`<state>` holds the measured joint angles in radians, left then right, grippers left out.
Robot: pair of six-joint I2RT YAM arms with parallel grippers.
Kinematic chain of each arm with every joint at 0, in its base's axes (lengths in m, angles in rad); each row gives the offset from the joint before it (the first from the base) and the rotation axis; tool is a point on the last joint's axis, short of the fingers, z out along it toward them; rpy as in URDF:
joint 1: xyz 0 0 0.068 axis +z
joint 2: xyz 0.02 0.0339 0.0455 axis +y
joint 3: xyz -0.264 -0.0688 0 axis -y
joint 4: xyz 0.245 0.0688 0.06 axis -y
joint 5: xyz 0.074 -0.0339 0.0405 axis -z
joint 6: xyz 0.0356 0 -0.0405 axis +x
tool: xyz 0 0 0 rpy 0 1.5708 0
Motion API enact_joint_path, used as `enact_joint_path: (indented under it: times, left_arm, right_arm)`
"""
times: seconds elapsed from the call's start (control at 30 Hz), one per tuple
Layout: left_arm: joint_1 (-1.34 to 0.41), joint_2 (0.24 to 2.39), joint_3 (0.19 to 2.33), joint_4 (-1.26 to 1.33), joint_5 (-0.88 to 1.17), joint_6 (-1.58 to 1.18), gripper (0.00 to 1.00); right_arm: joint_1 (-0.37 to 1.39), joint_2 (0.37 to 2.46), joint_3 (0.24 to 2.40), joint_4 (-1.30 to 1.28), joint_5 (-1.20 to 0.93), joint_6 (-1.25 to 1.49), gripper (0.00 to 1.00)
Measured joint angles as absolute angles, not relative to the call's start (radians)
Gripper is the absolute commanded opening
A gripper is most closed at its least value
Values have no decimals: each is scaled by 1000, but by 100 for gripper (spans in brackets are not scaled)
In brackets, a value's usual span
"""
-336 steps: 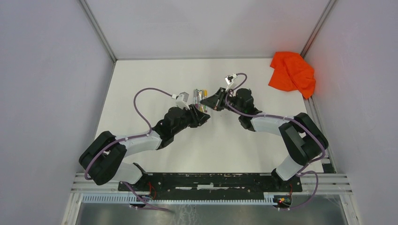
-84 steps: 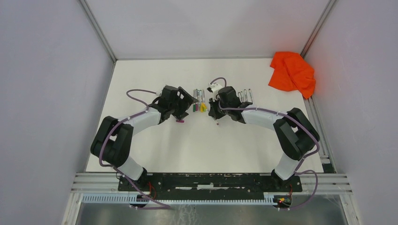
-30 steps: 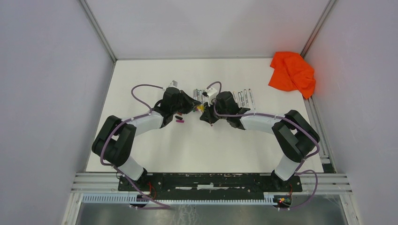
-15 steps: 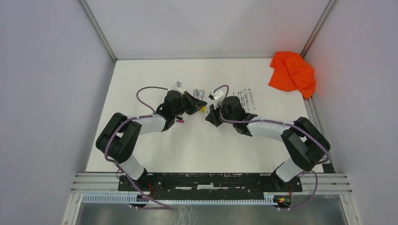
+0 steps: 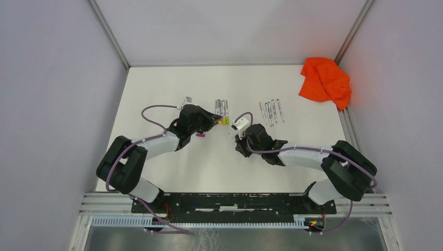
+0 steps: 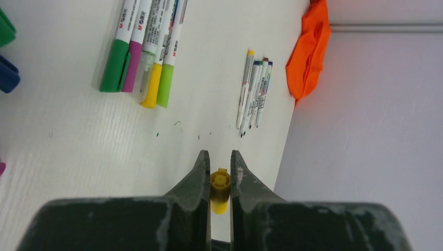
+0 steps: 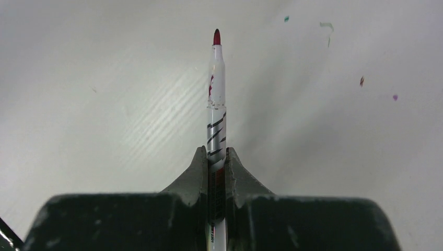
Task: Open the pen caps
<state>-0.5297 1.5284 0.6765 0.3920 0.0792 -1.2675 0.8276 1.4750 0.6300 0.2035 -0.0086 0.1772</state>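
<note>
My left gripper (image 6: 219,157) is shut on a yellow pen cap (image 6: 220,184), held above the table; in the top view it (image 5: 212,121) is just left of the capped pens. My right gripper (image 7: 215,151) is shut on an uncapped pen (image 7: 217,104) with a grey-white barrel and a bare red tip pointing away from me; in the top view it (image 5: 237,142) is near the table's middle. Several capped pens (image 6: 146,47) with green, magenta and yellow caps lie side by side (image 5: 223,109). Several thin uncapped pens (image 6: 254,94) lie in a row (image 5: 271,111).
An orange cloth (image 5: 325,81) lies crumpled in the far right corner (image 6: 309,52). Loose caps lie left of the capped pens: a green one (image 6: 4,29), a blue one (image 6: 6,76) and a magenta one (image 5: 199,134). Grey walls enclose the white table (image 5: 172,83).
The two grippers met at the capped pens, then drew apart. My right gripper has pulled back toward the near side with the pen; my left keeps the yellow cap.
</note>
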Motion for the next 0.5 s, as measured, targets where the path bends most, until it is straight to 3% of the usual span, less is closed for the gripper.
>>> enact_joint_path:
  times: [0.5]
  left_arm:
    - [-569,1416,868,-103,-243,-1237,2]
  right_arm:
    - [867,1379,595,62,186,186,0]
